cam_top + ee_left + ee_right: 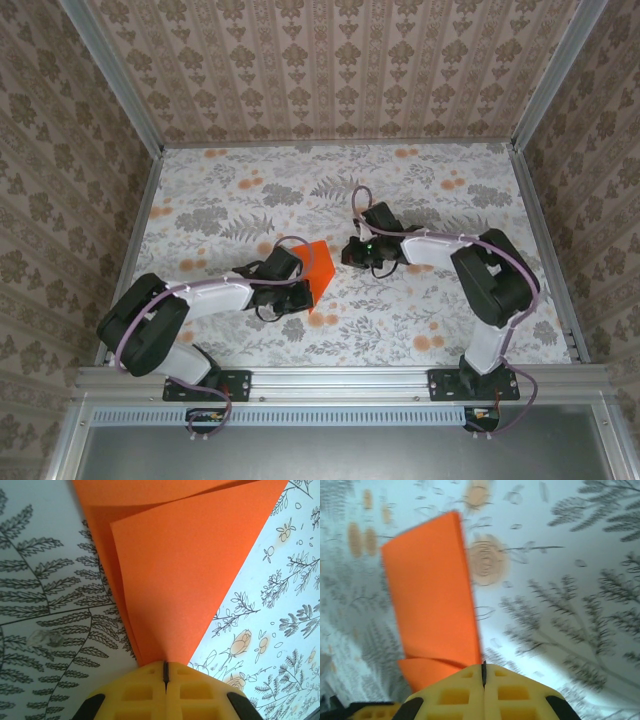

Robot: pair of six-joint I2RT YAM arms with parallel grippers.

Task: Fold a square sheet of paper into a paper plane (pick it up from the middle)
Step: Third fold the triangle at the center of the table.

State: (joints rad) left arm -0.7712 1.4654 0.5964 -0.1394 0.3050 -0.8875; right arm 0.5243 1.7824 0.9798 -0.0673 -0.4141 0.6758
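Partly folded sheet (layered flaps, no dart yet) fanning forward from the left claw, which pinches its pointed corner. The right claw, pressed together with nothing in it, lies just beside the sheet. Most folds seemingly remain.

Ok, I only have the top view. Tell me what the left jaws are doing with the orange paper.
Observer: In the left wrist view, the left gripper has its jaws shut on a pointed corner of the square sheet of paper.
Operator: Describe its folds.
Observer: One flap lies folded over another layer, its edge slanting.
Operator: Now the right side.
Observer: The right gripper has its jaws shut. The sheet rises just left of them, contact unclear.
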